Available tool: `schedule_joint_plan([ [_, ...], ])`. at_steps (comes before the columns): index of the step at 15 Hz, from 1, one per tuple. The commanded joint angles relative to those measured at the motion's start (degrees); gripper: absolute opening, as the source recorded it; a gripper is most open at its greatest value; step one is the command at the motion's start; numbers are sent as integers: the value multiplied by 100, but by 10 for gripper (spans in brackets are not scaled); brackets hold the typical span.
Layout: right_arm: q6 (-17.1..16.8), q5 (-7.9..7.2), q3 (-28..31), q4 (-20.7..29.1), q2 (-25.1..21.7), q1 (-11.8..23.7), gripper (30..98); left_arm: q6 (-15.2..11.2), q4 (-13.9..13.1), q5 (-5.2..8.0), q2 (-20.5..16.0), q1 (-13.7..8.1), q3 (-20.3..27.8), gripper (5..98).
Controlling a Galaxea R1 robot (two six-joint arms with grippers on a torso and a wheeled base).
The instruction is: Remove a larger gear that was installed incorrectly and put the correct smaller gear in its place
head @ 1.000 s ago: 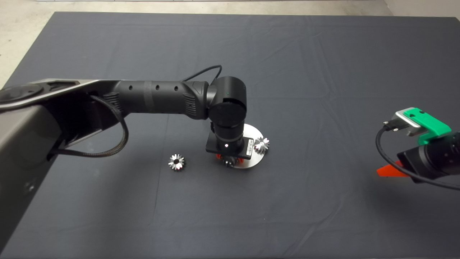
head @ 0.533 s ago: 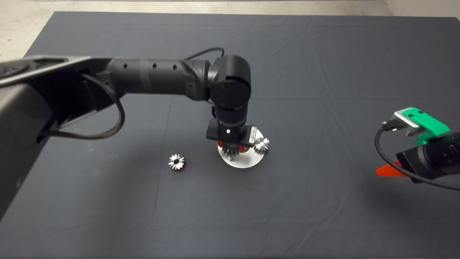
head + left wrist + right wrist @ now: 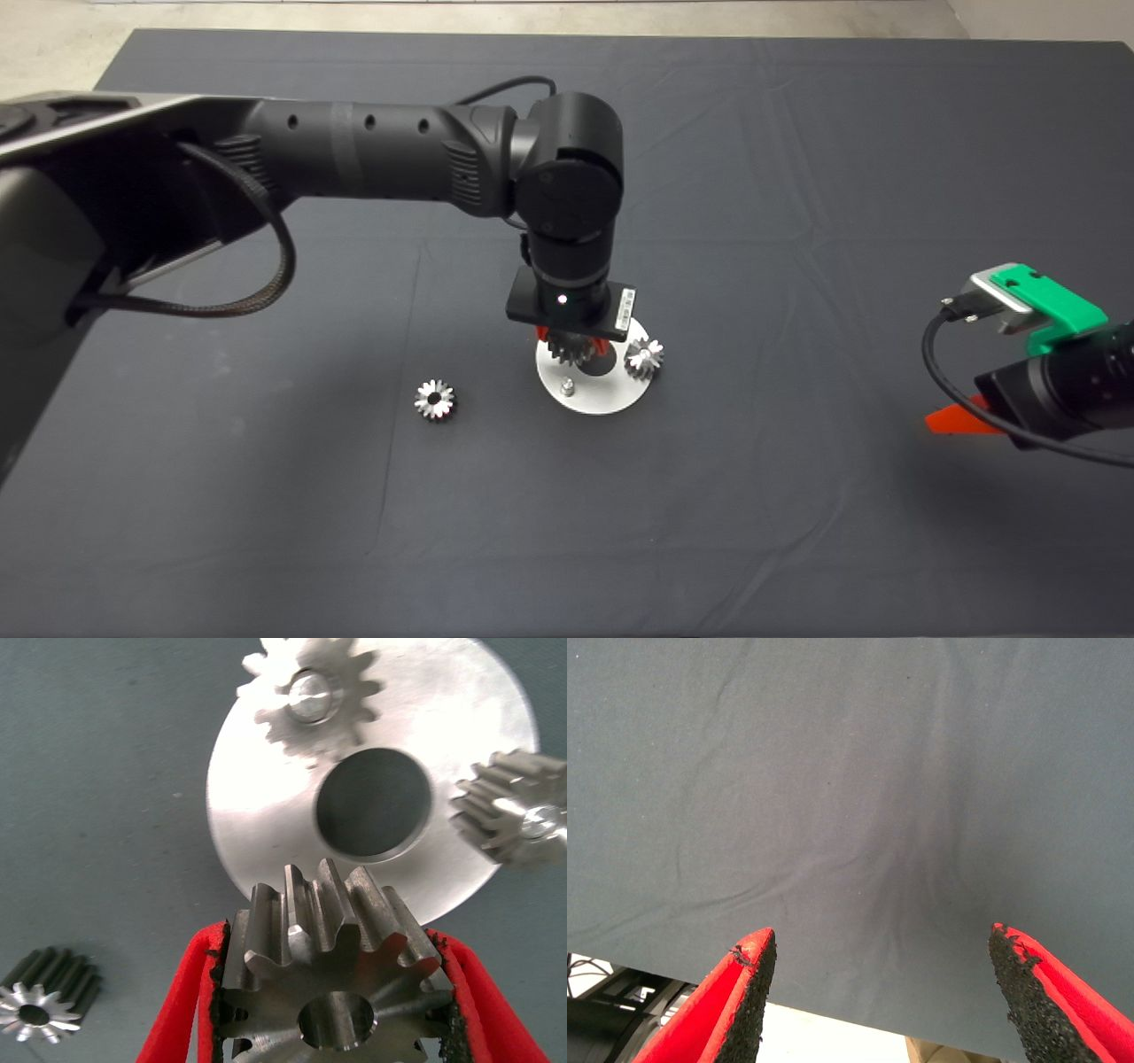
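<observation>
The left gripper [image 3: 332, 992] hangs over the middle of the mat [image 3: 797, 177], above the round silver plate [image 3: 611, 399]. Its two red fingers [image 3: 182, 1001] are clamped on the larger gear [image 3: 332, 979], one black pad against each side of the toothed rim. The larger gear is held clear of the plate; its dark centre hole faces the left wrist camera.

On the plate, a bare silver peg [image 3: 568, 386] stands near the edge facing the mat's near edge. A large round hole [image 3: 374, 802] opens at the plate's middle. Two small gears remain seated on the plate: one [image 3: 310, 695] on a pin across the hole from the held gear, the other [image 3: 644, 357] at the plate's right edge, overhanging the rim.

The smaller gear [image 3: 434, 400] lies loose on the mat, well apart from the plate toward the mat's left side, centre hole up.

The right gripper [image 3: 877, 992] is parked near the mat's right edge, with its fingers [image 3: 740, 997] apart and nothing between them.
</observation>
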Motion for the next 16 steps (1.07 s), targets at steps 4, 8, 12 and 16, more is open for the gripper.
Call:
schedule_joint_plan([
  [4,38,-423,0,19,62,69,636,-295,1543,195,-1369,-143,1275,378],
  [8,38,-432,0,28,137,60,636,-295,2403,204,-1518,199,1244,376],
  [12,38,-440,-9,37,287,69,636,-330,3084,195,-1536,862,1199,375],
  [16,46,-432,13,46,330,77,636,-201,3361,204,-1554,1220,1009,376],
])
